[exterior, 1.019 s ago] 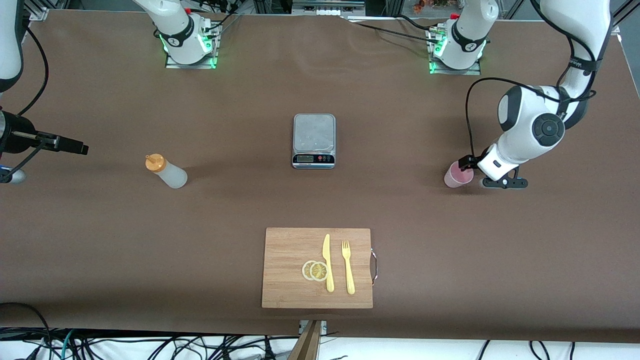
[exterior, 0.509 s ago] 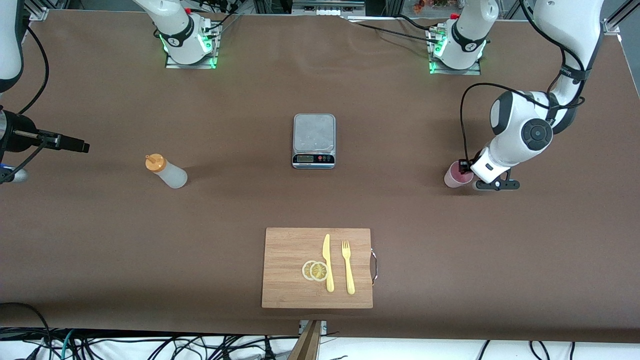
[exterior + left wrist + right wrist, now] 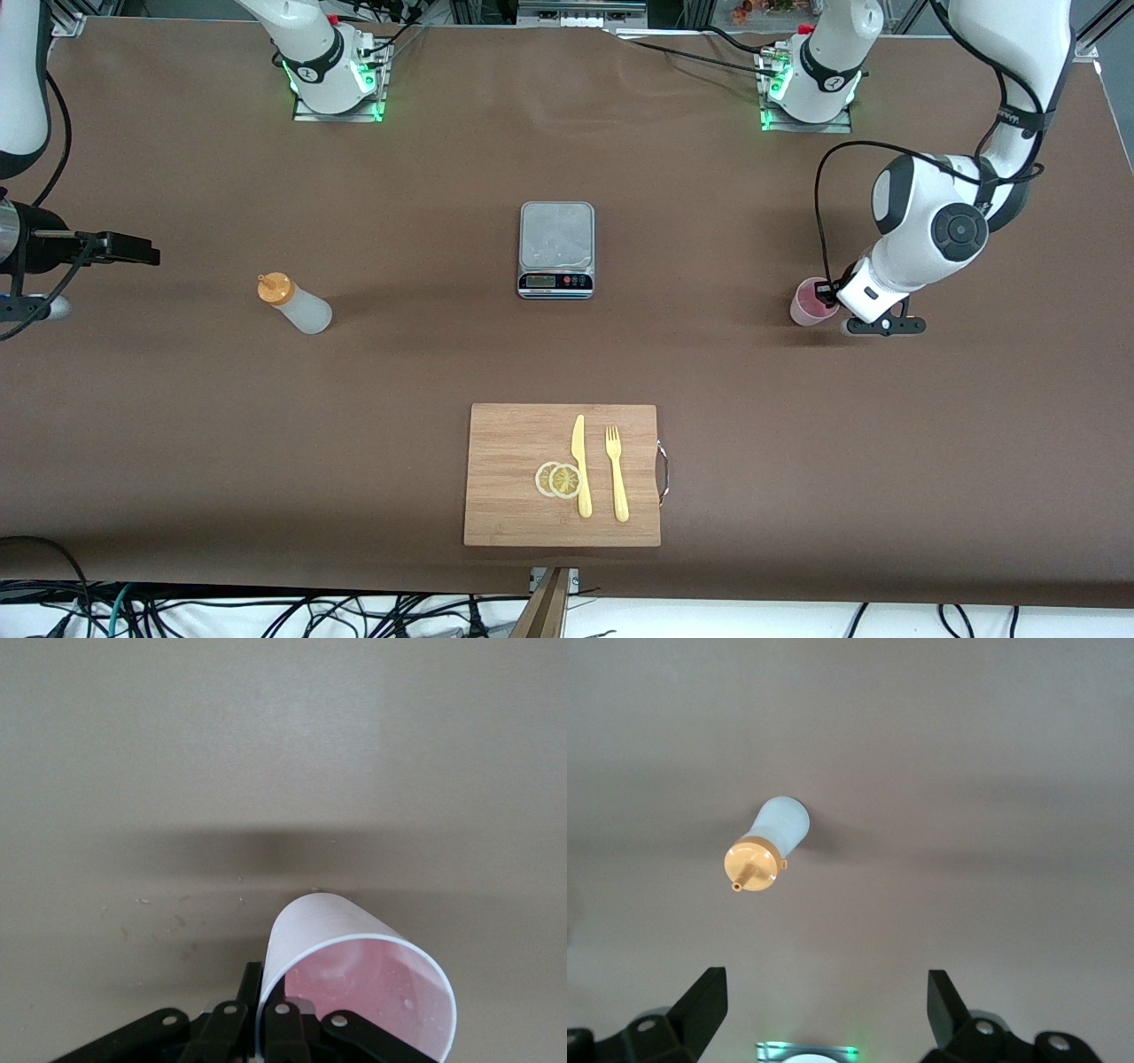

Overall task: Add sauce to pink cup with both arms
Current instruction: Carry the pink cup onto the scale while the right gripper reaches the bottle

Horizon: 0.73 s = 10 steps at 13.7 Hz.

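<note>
The left pincer (image 3: 831,297) sits low at the left arm's end of the brown bench (image 3: 425,372), pressed together on the rim wall of the pink cup (image 3: 811,302), which stands at about the three o'clock edge of the layout as seen from the front camera. In the left wrist view the pink cup (image 3: 354,985) shows its round open mouth, and the black fingers (image 3: 283,1028) clamp its wall, one inside the rim and one outside. The sauce (image 3: 295,304) stands upright on the bench toward the right arm's end, at roughly nine o'clock from the kitchen scale (image 3: 555,249) and well apart from the cup, its orange nozzle cap uppermost. The right pincer (image 3: 124,249) hangs in the air over the bench edge at the right arm's end, at about ten o'clock from the sauce and clear of it; in the right wrist view its fingers (image 3: 704,999) are spread wide, with the sauce (image 3: 766,846) visible between them farther off. A wooden cutting board (image 3: 505,514) lies nearer the front camera, at six o'clock from the scale, carrying two lemon slices (image 3: 558,479), a yellow knife (image 3: 580,465) just beside them and a yellow fork (image 3: 616,472) beside the knife.
</note>
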{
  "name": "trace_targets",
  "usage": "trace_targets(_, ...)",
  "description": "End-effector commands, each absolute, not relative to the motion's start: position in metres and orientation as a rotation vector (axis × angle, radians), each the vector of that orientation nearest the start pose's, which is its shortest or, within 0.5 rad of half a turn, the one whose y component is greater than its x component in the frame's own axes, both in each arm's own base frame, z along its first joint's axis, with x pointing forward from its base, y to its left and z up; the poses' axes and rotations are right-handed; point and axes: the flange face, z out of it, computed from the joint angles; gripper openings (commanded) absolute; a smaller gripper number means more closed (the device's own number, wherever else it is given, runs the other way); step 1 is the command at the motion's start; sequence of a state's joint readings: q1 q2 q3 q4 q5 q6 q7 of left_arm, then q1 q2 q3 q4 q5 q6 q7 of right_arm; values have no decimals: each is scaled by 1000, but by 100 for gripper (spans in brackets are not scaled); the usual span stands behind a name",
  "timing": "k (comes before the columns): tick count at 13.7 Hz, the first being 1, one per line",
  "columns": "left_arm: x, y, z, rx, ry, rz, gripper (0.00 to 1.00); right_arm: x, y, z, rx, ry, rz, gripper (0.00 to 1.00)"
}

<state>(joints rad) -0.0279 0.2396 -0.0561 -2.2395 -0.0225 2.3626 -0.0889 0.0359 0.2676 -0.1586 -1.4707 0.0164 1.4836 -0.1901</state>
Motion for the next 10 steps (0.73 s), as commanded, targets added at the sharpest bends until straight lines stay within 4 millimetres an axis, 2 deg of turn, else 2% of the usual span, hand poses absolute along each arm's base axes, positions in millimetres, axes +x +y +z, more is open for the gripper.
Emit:
trace_targets(1,537,-85,307,-3196,12,194,0,609,-72,507,-3090,-211,421,100)
trace_targets(2,535,-126,319,-3238,49,193,0,607,-77,505,-3076,-240,435,100)
trace_targets(4,523,-180,328,-3258,37,196,0,608,-85,498,-3037,-404,448,100)
trace_targets(5,506,-224,330,-3266,29,215,0,608,-93,492,-3007,-499,456,100)
trace_targets(7,473,-289,334,-3264,-88,245,0,610,-108,481,-2955,-590,454,100)
trace_targets(9,443,-349,342,-3280,-149,251,0,613,-120,461,-2868,-700,440,100)
trace_targets(10,431,-371,341,-3287,-216,253,0,615,-128,449,-2803,-734,416,100)
